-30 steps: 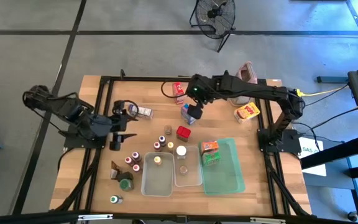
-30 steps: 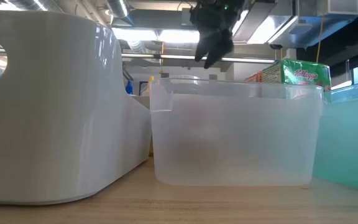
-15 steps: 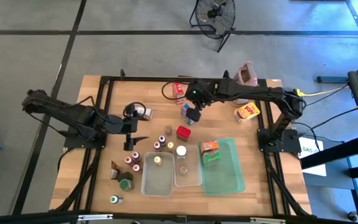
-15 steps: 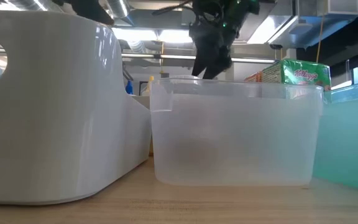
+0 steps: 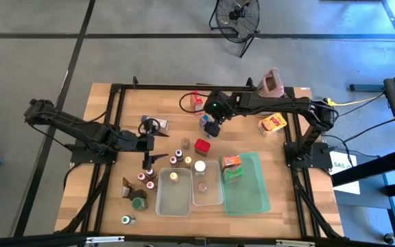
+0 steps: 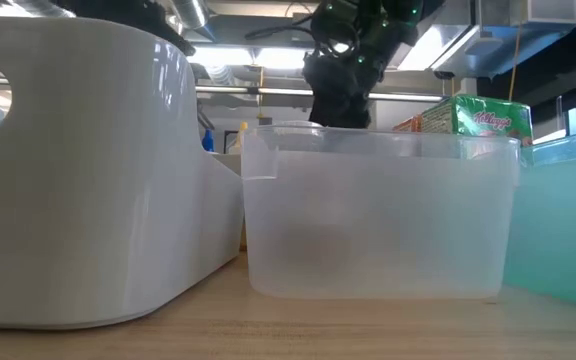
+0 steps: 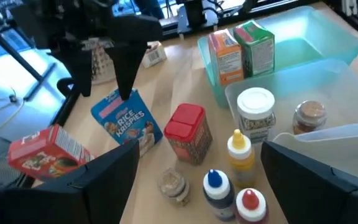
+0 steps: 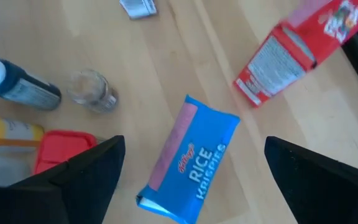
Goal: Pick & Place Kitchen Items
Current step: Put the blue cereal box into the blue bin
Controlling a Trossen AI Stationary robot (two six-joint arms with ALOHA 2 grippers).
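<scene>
Setting: a wooden tabletop (image 5: 108, 199) seen from above, with two dark robot arms reaching in from either side.
Right hand (image 5: 212, 127): hangs over the far middle of the tabletop, directly above a blue Rice Krispies carton (image 8: 188, 158). Its fingers are spread wide with the carton lying between them below; it grips nothing.
Left hand (image 5: 148, 144): reaches in from the left side and stops just short of the cluster of small bottles. Its fingers are released wide and empty.
Blue carton: lies flat on the wood, just beside a red carton (image 8: 297, 50) that lies tilted nearby.
Small bottles and jars: a white-capped jar (image 7: 256, 112), a yellow-capped bottle (image 7: 240, 151), a blue-capped bottle (image 7: 217, 190), a red-capped bottle (image 7: 250, 206) and a small clear jar (image 7: 173, 185) stand close together near the middle of the tabletop.
Red-lidded tin (image 7: 188, 132): stands upright between the blue carton and the bottle cluster.
Green tray (image 5: 256, 186): sits on the near right of the tabletop, holding an orange carton (image 7: 226, 55) and a green carton (image 7: 255, 47) upright side by side at its far end.
Clear tubs (image 5: 173, 193): two stand side by side left of the tray, each with a small jar inside.
Yellow carton (image 5: 273, 124): lies near the right arm's base, well apart from the rest.
</scene>
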